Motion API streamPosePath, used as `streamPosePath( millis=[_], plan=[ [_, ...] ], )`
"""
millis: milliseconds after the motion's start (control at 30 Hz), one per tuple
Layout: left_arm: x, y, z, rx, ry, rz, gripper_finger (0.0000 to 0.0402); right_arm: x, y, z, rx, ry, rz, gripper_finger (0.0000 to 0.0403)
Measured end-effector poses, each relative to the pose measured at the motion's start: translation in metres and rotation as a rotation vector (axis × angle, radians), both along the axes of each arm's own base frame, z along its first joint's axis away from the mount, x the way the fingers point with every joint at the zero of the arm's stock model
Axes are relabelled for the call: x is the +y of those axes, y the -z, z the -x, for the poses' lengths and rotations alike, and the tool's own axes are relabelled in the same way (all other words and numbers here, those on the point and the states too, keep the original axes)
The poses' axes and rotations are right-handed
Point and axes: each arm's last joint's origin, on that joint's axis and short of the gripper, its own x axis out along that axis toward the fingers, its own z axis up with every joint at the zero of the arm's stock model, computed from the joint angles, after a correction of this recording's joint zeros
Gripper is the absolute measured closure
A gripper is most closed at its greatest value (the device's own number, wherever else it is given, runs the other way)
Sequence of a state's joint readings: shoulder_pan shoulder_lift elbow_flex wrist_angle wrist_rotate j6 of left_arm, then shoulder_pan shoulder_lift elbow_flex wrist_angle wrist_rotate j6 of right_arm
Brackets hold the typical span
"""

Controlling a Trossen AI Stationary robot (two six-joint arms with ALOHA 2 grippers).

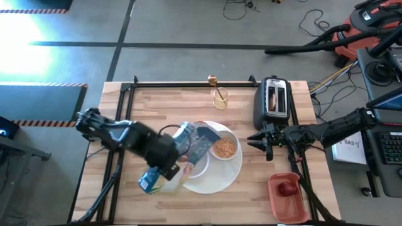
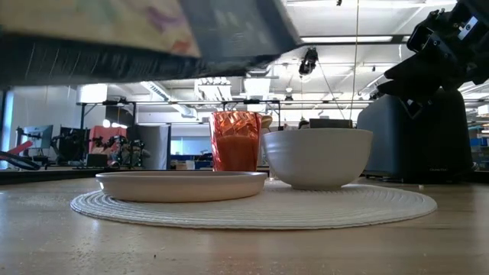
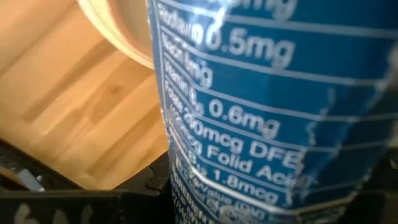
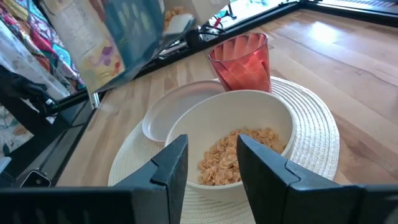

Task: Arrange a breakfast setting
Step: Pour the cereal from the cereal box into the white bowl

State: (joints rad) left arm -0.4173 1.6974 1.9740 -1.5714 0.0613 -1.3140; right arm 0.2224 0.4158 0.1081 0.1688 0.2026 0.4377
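Gripping a blue cereal box [image 1: 200,145], the left gripper [image 1: 171,164] holds it tilted over the place setting, its fingers closed on the carton near the lower end; the left wrist view is almost filled by the box's blue nutrition panel [image 3: 261,106], with bare wooden table [image 3: 74,106] beside it. From the low view the box [image 2: 153,30] hangs across the top of the scene, above the dishes. Below its upper end sits the white bowl [image 1: 225,148], which holds a layer of golden cereal flakes [image 4: 239,155]. The bowl stands on a round woven placemat [image 2: 252,208], touching or just beside the smaller white plate [image 2: 180,185], which lies on the same mat. A pink-red cup [image 4: 241,61] stands upright just behind the bowl and plate. The right gripper [image 1: 262,142] hovers just beside the bowl on its right, its two dark fingers [image 4: 171,171] parted with nothing between them, pointing toward the bowl. Behind that arm, a black toaster [image 1: 274,100] stands near the table's far edge. A gold spoon [image 1: 217,91] stands in a small glass near the far edge, well apart from the mat. Near the front right corner, a pink tray [image 1: 289,199] holds a small dark-red fruit [image 1: 287,188].
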Motion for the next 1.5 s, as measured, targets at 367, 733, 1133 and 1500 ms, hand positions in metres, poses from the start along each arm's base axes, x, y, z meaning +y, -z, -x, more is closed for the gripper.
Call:
streamPosePath(
  millis=[367, 733, 1133, 1500],
  plan=[
    [-0.028, 0.043, 0.055, 0.011, -0.101, -0.292, 0.0258, 0.0, 0.0, 0.0, 0.0, 0.0, 0.0, 0.0275],
    [-0.033, 0.092, 0.09, -0.078, -0.209, -0.572, 0.0258, 0.0, 0.0, 0.0, 0.0, 0.0, 0.0, 0.0275],
    [-0.014, 0.137, 0.105, -0.116, -0.347, -0.763, 0.0258, 0.0, 0.0, 0.0, 0.0, 0.0, 0.0, 0.0275],
    [0.013, 0.178, 0.125, -0.134, -0.525, -0.894, 0.0258, 0.0, 0.0, 0.0, 0.0, 0.0, 0.0, 0.0275]
  ],
)
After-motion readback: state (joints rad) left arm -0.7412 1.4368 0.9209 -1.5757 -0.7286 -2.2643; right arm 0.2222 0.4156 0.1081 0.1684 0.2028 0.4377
